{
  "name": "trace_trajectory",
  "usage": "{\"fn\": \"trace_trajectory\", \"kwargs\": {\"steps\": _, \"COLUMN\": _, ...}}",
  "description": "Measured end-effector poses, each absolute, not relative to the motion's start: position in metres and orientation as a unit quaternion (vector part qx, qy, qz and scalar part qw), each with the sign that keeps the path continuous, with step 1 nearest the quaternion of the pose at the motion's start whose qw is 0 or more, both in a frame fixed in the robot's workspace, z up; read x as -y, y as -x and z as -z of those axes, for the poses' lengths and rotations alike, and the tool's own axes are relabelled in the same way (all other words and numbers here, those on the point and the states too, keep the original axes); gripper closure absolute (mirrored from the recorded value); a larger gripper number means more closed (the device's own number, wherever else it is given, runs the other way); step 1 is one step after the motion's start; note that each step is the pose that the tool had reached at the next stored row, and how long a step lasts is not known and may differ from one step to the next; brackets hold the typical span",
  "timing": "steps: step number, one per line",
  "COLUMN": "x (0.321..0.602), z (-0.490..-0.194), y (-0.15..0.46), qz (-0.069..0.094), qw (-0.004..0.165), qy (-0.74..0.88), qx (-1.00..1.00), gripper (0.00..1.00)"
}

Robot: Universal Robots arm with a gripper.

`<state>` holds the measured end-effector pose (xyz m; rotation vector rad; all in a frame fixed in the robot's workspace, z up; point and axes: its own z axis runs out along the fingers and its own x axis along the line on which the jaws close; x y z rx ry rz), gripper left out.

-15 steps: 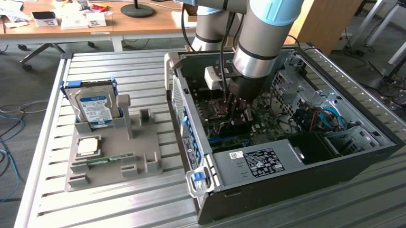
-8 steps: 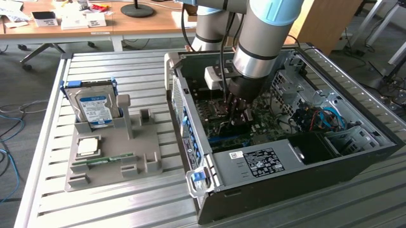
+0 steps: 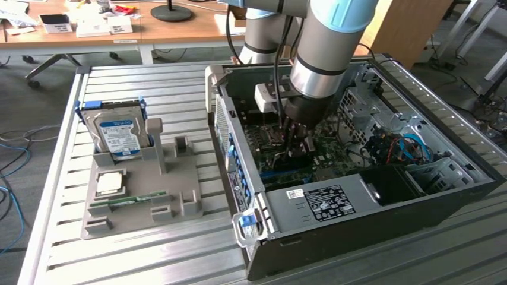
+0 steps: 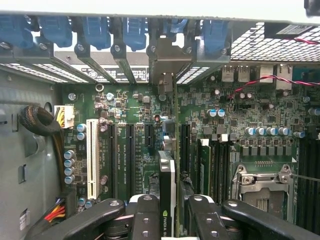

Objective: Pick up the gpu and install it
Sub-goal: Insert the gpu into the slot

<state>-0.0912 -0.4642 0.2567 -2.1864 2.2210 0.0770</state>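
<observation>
A slatted metal table [image 3: 158,89] carries a grey holder tray [image 3: 142,196] and an open computer case [image 3: 357,196]

The arm's end effector [image 3: 295,132] reaches down into the open computer case [image 3: 443,202] over the green motherboard [image 3: 333,157]. At the exterior view's left, a grey holder [image 3: 178,178] on the slatted tabletop [image 3: 142,261] carries an upright hard drive [image 3: 116,135], a processor [image 3: 109,181] and a green memory stick [image 3: 128,201]
</observation>
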Motion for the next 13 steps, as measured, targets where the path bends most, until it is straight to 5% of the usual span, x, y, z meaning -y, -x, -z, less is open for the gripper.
{"fn": "trace_trajectory", "kwargs": {"steps": 13, "x": 0.4642, "z": -0.2541, "y": 0.0927, "qz": -0.025, "qw": 0.012, "qy": 0.701, "qx": -0.712, "gripper": 0.74}}
